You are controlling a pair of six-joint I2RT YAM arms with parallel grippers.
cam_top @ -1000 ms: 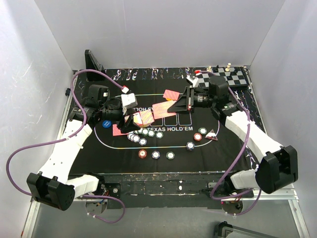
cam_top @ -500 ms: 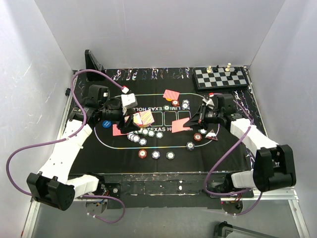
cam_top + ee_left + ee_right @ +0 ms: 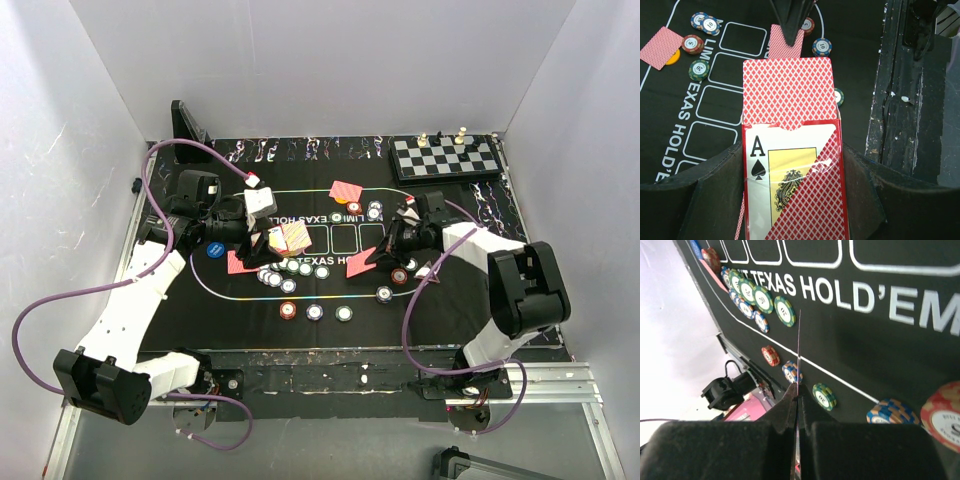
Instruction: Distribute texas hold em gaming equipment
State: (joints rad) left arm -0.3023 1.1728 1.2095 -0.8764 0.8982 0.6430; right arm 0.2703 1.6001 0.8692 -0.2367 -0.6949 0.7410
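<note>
In the left wrist view my left gripper (image 3: 792,151) is shut on a red card box (image 3: 790,195) with an ace of spades on its face. A deck of red-backed playing cards (image 3: 787,90) sticks out of its top. In the top view this gripper (image 3: 272,240) is over the mat's left half. My right gripper (image 3: 386,250) is shut on a single red-backed card (image 3: 365,258), low over the mat's right centre. That card (image 3: 799,347) shows edge-on between the pads. Poker chips (image 3: 292,268) lie in a row, with more (image 3: 315,312) nearer the front. Another card (image 3: 346,190) lies face down.
A chessboard (image 3: 445,157) with pieces sits at the back right. The black felt mat (image 3: 470,300) covers the table. A blue button disc (image 3: 213,250), a face-down card (image 3: 240,262) and a dark triangular marker (image 3: 428,270) lie on it. A black stand (image 3: 187,122) is back left.
My right gripper has drawn one card away from the deck and carried it right and nearer, down to the mat's right centre. The left arm has held still.
</note>
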